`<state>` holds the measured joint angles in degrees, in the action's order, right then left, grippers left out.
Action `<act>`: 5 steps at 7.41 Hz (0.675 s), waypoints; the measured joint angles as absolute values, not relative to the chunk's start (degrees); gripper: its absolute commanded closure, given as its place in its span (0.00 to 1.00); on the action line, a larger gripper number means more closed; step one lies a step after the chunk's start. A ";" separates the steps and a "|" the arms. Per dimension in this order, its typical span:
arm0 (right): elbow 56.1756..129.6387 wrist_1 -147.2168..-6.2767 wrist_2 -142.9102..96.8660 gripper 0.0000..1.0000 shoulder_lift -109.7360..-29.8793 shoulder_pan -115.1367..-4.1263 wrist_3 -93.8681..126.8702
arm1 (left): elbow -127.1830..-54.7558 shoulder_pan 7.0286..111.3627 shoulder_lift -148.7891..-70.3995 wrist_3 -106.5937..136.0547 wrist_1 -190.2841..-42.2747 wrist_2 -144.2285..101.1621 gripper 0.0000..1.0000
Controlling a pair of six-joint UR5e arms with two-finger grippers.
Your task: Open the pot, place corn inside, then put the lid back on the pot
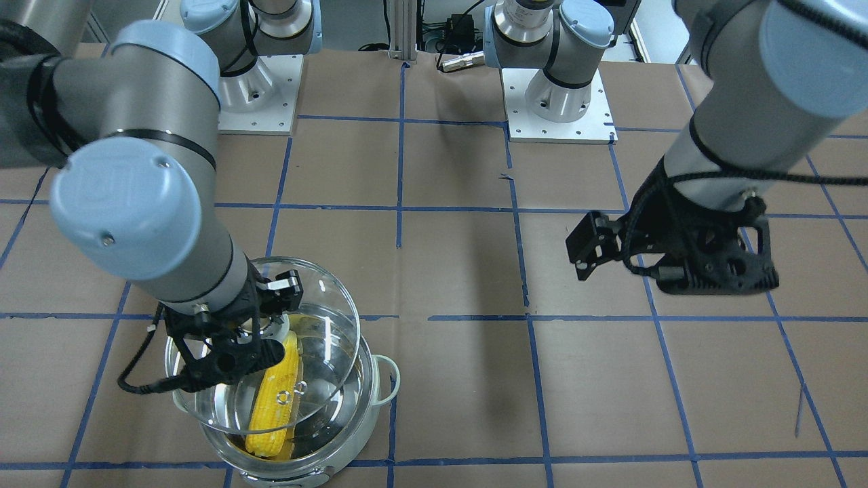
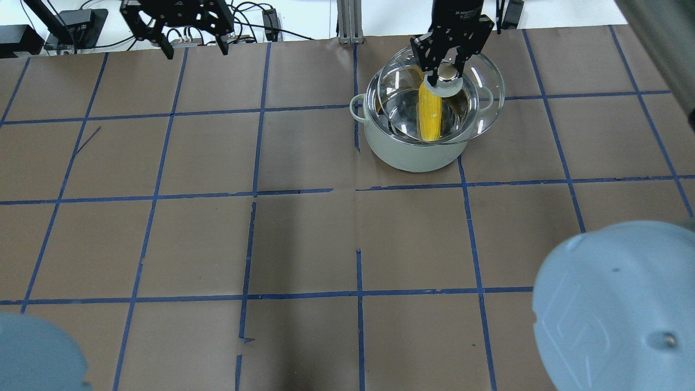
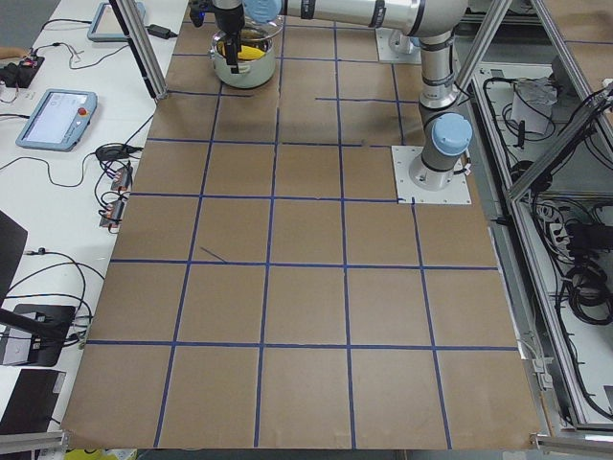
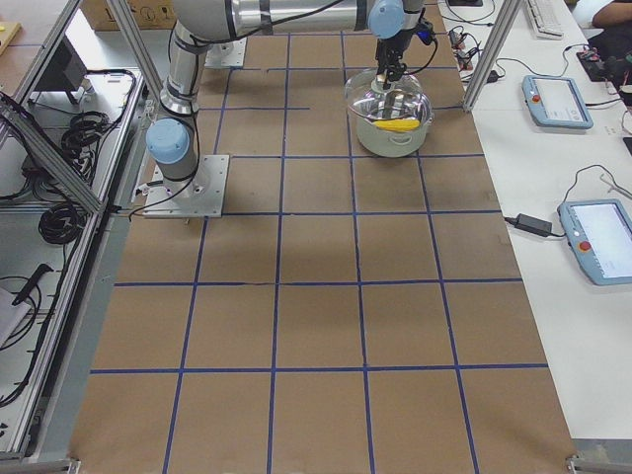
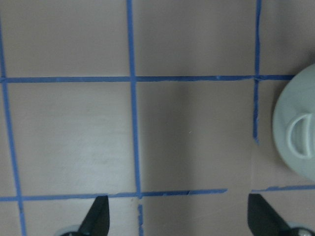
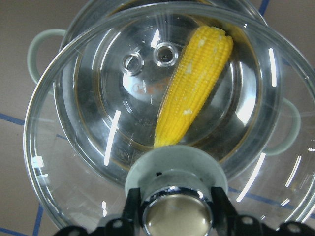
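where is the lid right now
Overhead view, right of centre: the lid is held by its knob in the right claw over the pot, off-centre and unseated, the corn inside.

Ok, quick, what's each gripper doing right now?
Left gripper: open, empty.
Right gripper: shut on the lid, held over the pot.

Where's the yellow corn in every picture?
Front-facing: the corn is bottom left, inside the pot, under the clear lid.
Overhead: top, right of centre.
Left side: a tiny yellow patch, top left.
Right side: top, right of centre.
Left wrist: not in it; only the pot's edge, far right.
Right wrist: centre, under the glass.
Landmark: the pot, which shows in all six.
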<state>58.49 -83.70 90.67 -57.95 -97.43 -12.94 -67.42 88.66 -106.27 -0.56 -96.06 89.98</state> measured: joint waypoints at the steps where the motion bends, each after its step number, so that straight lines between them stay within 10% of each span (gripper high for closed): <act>1: 56.33 -83.79 90.62 0.69 -55.48 -98.21 -12.89 | -71.96 88.34 -101.33 -0.86 -96.87 90.63 0.00; 5: 50.28 -83.70 90.67 0.69 -50.02 -98.67 -13.18 | -84.61 88.47 -93.63 -0.52 -89.65 91.74 0.00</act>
